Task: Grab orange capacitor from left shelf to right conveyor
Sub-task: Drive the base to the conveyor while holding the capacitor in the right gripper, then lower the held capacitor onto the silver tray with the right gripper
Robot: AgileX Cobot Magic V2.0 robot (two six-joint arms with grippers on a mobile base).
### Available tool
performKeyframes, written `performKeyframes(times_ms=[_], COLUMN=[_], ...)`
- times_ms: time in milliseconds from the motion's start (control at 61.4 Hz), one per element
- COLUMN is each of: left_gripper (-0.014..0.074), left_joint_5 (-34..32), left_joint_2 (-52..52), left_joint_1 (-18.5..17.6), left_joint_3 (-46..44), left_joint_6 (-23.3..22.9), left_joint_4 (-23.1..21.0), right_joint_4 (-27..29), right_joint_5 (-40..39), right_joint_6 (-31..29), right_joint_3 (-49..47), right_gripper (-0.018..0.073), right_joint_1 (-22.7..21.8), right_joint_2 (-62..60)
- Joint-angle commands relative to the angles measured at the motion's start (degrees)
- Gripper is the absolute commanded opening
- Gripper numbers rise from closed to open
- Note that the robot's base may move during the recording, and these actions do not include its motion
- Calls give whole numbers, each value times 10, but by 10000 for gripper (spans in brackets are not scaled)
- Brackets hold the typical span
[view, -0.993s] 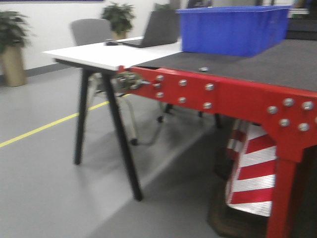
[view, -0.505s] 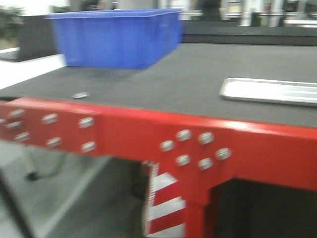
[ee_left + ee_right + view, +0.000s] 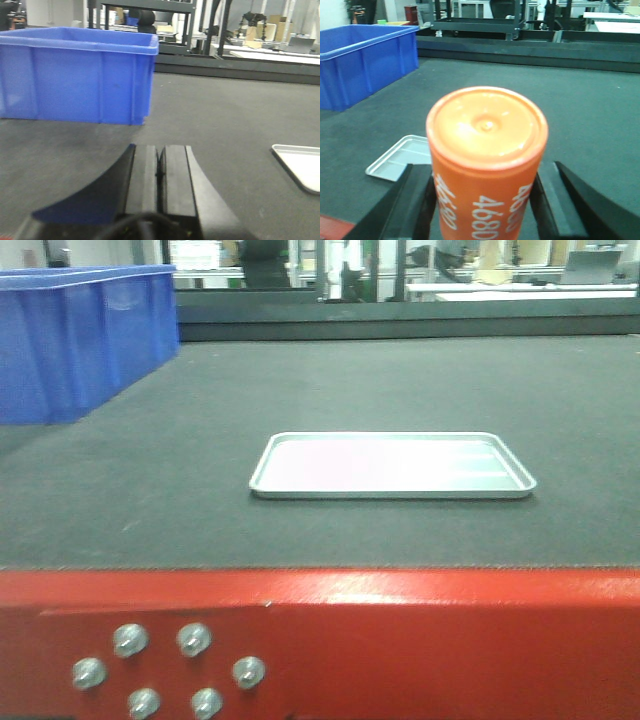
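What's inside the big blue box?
Looking into the blue bin, only the top of its inner walls shows, and nothing pokes up above the rim. The front wall hides the bottom, so anything lying down there can't be seen.

The orange capacitor [image 3: 487, 165], marked "4680", is held upright above the conveyor [image 3: 590, 105].

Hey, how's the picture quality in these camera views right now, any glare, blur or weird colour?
Front view: sharp, with a pale glare streak on the conveyor red frame and the metal tray washed nearly white. Left wrist view: blue bin clear, the shut left gripper close and soft. Right wrist view: greenish cast, a highlight on top of the orange capacitor.
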Motion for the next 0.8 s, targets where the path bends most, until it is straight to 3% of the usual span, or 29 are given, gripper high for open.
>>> performKeyframes(times_ms=[0, 782], left_gripper=[-105, -105], left_joint_5=[-48, -48], left_joint_2=[-11, -11], left_joint_1=[-1, -1], left_joint_3=[-2, -2], left_joint_6=[0, 0], left_joint_4=[0, 0], right_joint_4=[1, 1], right_joint_5=[-56, -72], right_joint_6=[0, 0], right_joint_3=[-16, -16], right_gripper=[183, 183], right_joint_1=[-2, -2], right_joint_2=[8, 10])
